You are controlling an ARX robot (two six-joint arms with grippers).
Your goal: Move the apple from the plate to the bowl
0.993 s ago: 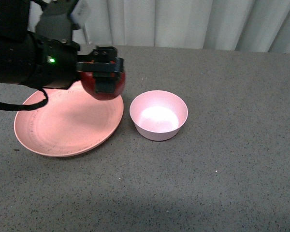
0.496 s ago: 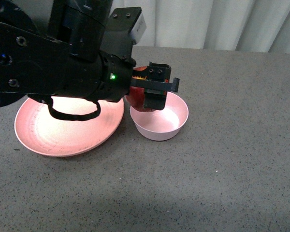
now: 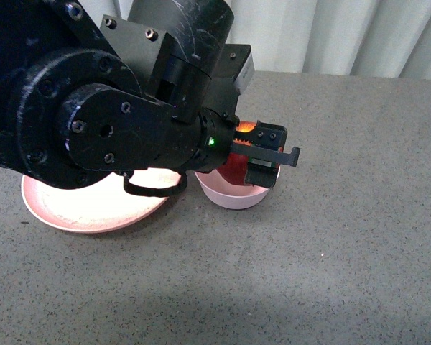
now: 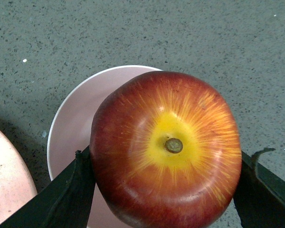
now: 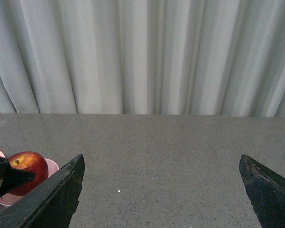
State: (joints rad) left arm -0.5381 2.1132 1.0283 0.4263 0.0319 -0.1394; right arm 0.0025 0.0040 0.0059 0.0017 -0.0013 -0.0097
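The dark-red apple (image 4: 166, 147), with its yellow patch and stem facing the left wrist camera, is clamped between the black fingers of my left gripper (image 4: 166, 159), which is shut on it. It hangs directly over the small pale pink bowl (image 4: 73, 123). The front view shows the left gripper (image 3: 262, 154) and a sliver of the apple (image 3: 233, 167) just above the bowl (image 3: 233, 195). The salmon-pink plate (image 3: 79, 210) lies left of the bowl, mostly hidden by my left arm. My right gripper (image 5: 161, 159) is open over bare table, far from the apple (image 5: 27, 171).
My bulky black left arm (image 3: 115, 108) fills the upper left of the front view. A grey speckled tabletop (image 3: 345, 251) stretches to the right and front. Pale curtains (image 5: 142, 57) hang behind the table's far edge.
My left arm has carried the apple rightwards from above the plate's edge to above the bowl. The arm now covers more of the plate.
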